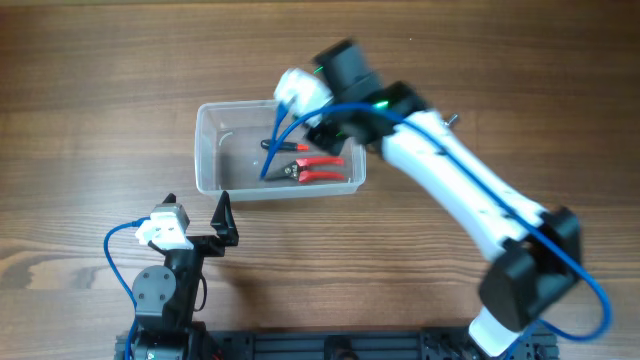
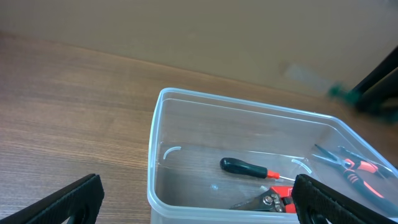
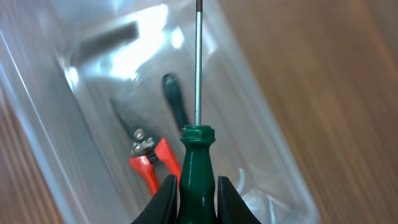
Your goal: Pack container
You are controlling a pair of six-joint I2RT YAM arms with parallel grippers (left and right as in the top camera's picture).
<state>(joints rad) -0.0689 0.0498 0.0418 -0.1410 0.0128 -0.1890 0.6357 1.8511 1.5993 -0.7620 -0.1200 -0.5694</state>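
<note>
Screwdriver [image 3: 198, 155], stiff and probably light, sits clenched by its green handle in the right pincer [image 3: 198, 199] at one o'clock over the container [image 1: 230, 150]; left pincer [image 2: 199, 202] released.

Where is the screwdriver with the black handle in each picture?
Overhead: the black screwdriver is in the upper middle of the picture, inside the container.
Left wrist: low centre, lying on the container floor.
Right wrist: centre, just left of the green screwdriver shaft.
Shared landmark: the red cutters lie right beside it in every view.
</note>
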